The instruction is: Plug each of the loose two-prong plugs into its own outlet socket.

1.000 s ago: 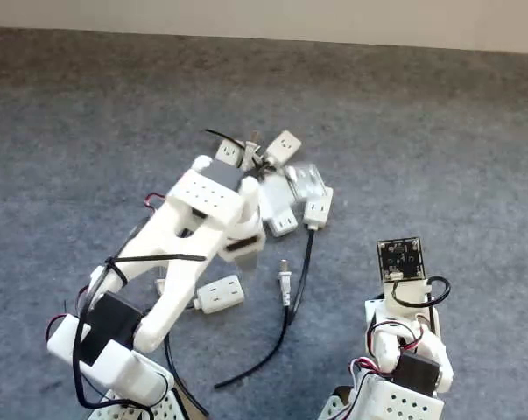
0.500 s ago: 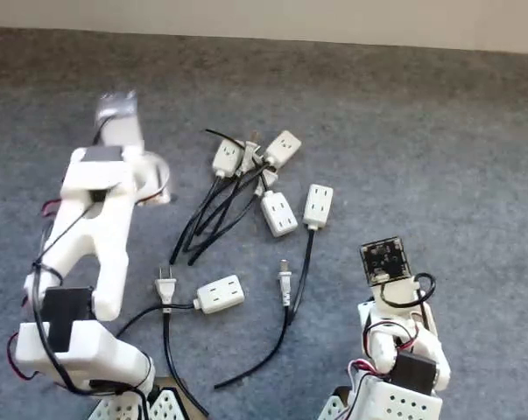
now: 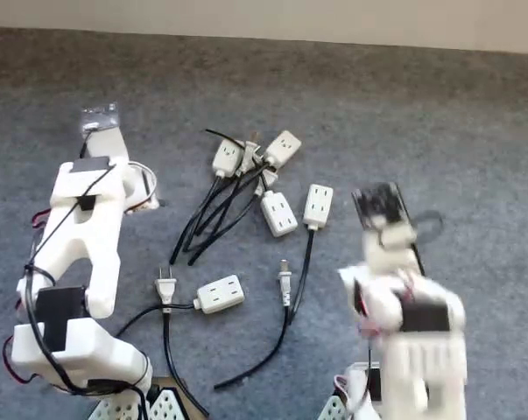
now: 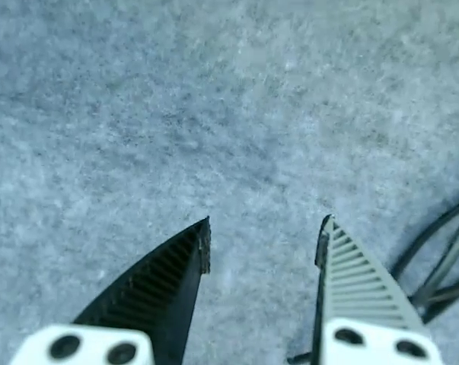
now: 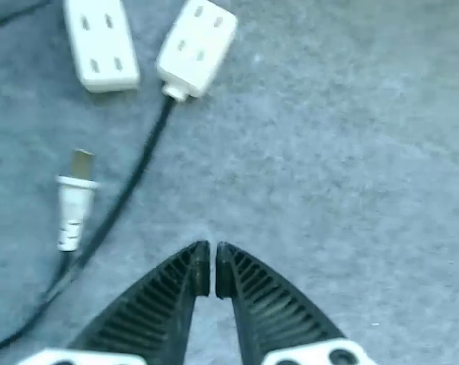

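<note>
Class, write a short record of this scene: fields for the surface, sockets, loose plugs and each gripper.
Surface: grey carpeted tabletop
Sockets: five white plastic outlet sockets, four clustered mid-table, one apart nearer the arms
Loose plugs: one white two-prong plug beside the lone socket, another nearer the right arm
Left gripper: fingers open, empty, over bare carpet
Right gripper: fingers shut, empty, near a loose plug

**Soft, even light; one arm smeared**

Diffuse light falls evenly over the grey table in the high view, a little dimmer toward its far edge. Shadows are faint and short, hugging the cords and the left arm. The right arm near the front edge is smeared and ghosted. In the right wrist view, the plug and socket look soft.
</note>
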Robot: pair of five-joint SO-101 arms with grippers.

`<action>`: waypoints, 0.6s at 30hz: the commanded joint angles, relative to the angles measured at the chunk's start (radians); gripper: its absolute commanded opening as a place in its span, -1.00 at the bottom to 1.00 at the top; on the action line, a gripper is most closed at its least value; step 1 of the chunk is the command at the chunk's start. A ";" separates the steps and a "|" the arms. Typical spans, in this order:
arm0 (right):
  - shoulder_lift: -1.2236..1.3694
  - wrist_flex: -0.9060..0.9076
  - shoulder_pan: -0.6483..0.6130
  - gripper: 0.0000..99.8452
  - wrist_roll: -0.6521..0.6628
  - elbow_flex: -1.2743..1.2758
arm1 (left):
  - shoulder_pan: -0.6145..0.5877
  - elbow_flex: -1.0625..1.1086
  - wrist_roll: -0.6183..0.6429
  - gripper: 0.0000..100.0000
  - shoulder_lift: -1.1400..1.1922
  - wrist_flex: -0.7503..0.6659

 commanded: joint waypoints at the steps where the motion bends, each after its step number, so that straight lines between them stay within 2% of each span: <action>1: 0.377 -0.045 -0.133 -0.94 -0.100 -0.160 | -0.076 -0.012 0.014 -0.52 -0.007 -0.048; 5: 0.521 -0.193 -0.246 -0.94 -0.204 -0.180 | -0.101 -0.007 0.014 -0.53 -0.007 -0.075; 10: 0.595 -0.208 -0.357 -0.93 -0.158 -0.176 | -0.102 -0.015 0.014 -0.53 -0.007 -0.075; 18: 0.651 -0.263 -0.410 -0.93 -0.206 -0.173 | -0.104 -0.031 0.011 -0.53 -0.007 -0.075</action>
